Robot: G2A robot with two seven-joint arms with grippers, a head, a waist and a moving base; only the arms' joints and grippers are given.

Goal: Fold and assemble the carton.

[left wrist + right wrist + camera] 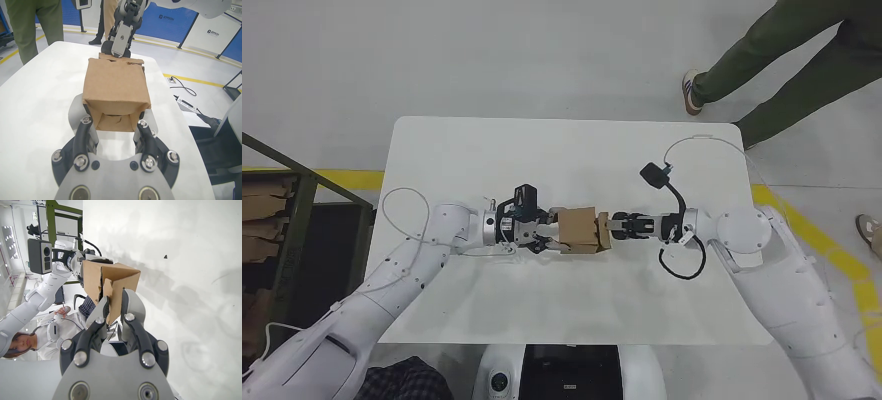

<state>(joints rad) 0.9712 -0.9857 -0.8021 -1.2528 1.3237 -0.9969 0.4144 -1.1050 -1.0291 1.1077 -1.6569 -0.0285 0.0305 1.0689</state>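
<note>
The carton [580, 230] at the table [442, 160] centre is probably light and crushable. Left gripper [114, 115] clamps its side walls; right gripper [115, 302] pinches an end flap [111, 292] — hold near creases.

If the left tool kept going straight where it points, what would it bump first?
The brown cardboard carton held in the left tool itself; beyond it, probably the right tool at the carton's far end.
</note>
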